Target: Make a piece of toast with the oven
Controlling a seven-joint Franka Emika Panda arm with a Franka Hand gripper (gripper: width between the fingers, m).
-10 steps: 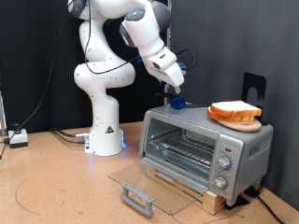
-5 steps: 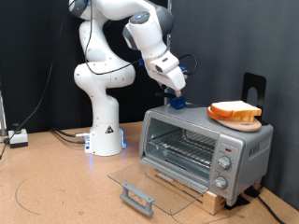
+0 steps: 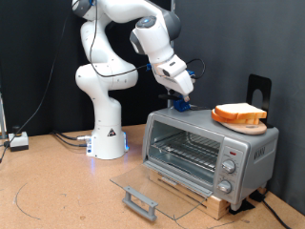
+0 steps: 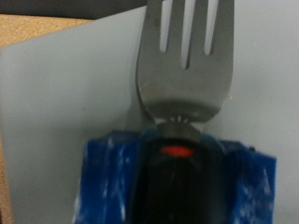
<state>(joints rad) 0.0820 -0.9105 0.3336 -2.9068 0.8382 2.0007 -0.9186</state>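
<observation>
The silver oven (image 3: 205, 151) stands at the exterior view's right with its glass door (image 3: 152, 187) folded down flat. Two stacked slices of toast (image 3: 238, 114) lie on an orange-brown dish (image 3: 240, 123) on the oven's roof, towards the right end. My gripper (image 3: 181, 99) hangs just above the left end of the roof, left of the toast, and is open around a metal fork. In the wrist view the fork (image 4: 183, 58) sticks out from between the blue-taped fingers (image 4: 105, 185) of the gripper (image 4: 177, 177), its tines over the grey oven top (image 4: 56, 112).
The oven sits on a wooden board (image 3: 195, 196) on a brown table. The door's grey handle (image 3: 140, 202) juts out near the exterior view's bottom. The white robot base (image 3: 107, 134) is left of the oven. Cables run along the table's left edge.
The gripper with the fork has shifted a little towards the exterior view's right, closer to the toast. Oven, door and toast have not moved.
</observation>
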